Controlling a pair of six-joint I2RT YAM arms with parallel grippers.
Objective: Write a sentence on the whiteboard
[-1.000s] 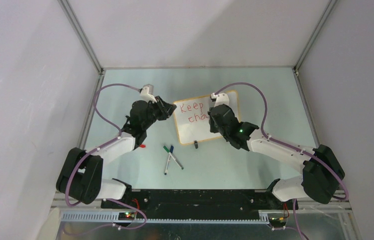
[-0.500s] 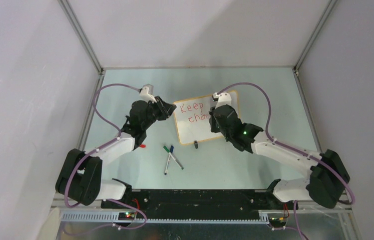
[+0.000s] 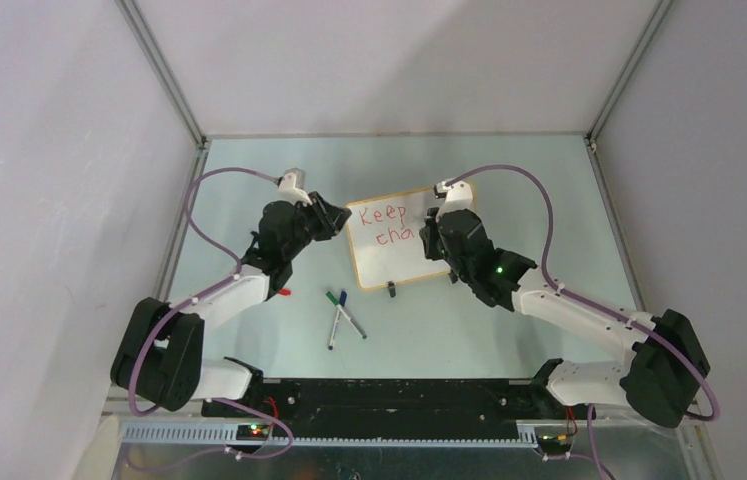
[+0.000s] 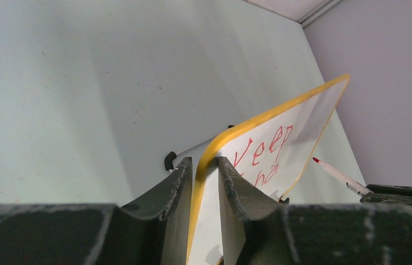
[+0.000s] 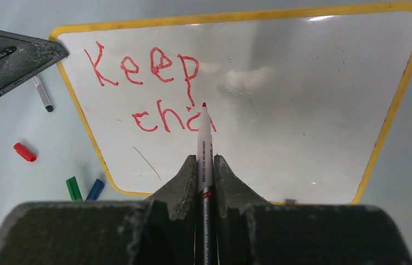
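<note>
The whiteboard (image 3: 404,255) lies mid-table, white with a tan-orange frame; it also shows in the right wrist view (image 5: 303,110) and the left wrist view (image 4: 281,143). The sentence (image 5: 148,69) reads "Keep" with "cha" below it in red (image 3: 386,225). My left gripper (image 3: 341,222) is shut on the board's left edge (image 4: 206,161). My right gripper (image 3: 431,235) is shut on a red marker (image 5: 204,138), jaws tight on its barrel (image 5: 204,159). The marker's tip sits just right of "cha", at or just above the board. The marker also shows in the left wrist view (image 4: 338,174).
A green-capped and a blue-capped marker (image 3: 339,312) lie crossed in front of the board, also in the right wrist view (image 5: 73,188). A loose red cap (image 3: 284,293) lies by the left arm. A black clip foot (image 3: 391,290) is at the board's near edge. Enclosure walls surround the table.
My right arm has risen a little over the board, its wrist moving with the marker. The left arm and the board have not moved. The writing looks the same.
</note>
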